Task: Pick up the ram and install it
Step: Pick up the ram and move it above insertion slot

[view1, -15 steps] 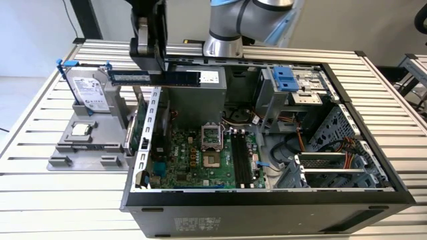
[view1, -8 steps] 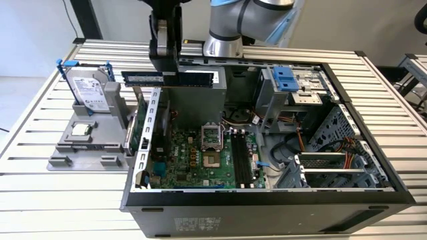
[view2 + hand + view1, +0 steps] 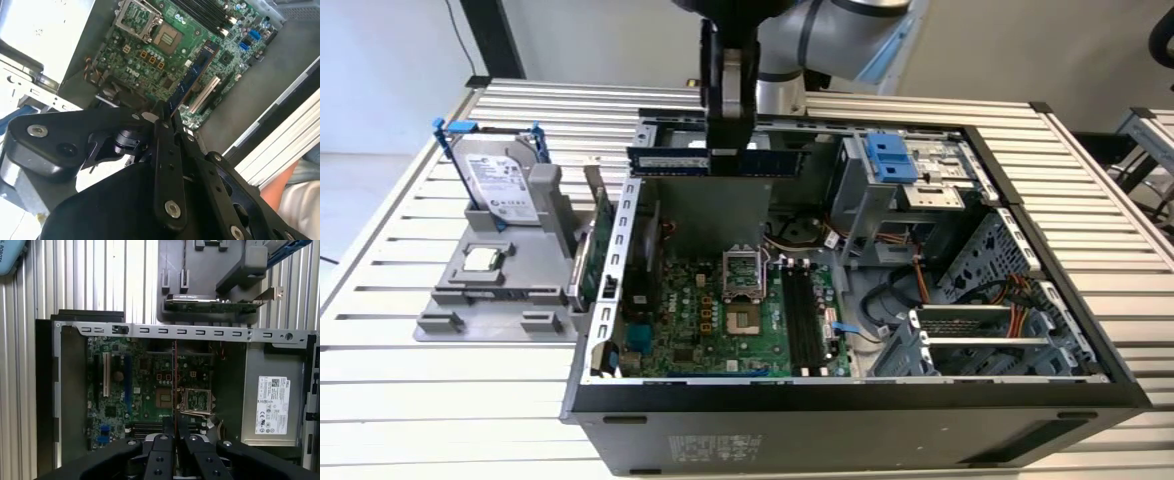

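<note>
The pincer [image 3: 727,148] is clamped on the ram [image 3: 664,158]. It pinches the ram near the middle, so both ends stick out and the stick hangs level. The ram is up in the air over the far side of the open computer case [image 3: 854,405] and seems to touch nothing else.

The long black memory slots [image 3: 803,322] on the motherboard [image 3: 694,310] sit lower down. They look bare, and they run crosswise to the ram.

The exterior view shows the ram's flat side. It also shows the hard drive [image 3: 500,180] standing in its grey holder [image 3: 494,295] on the tabletop [image 3: 387,390].

In the first wrist view the ram [image 3: 174,385] is just a thin line. I think that is because this camera looks down along its edge, into the case.
</note>
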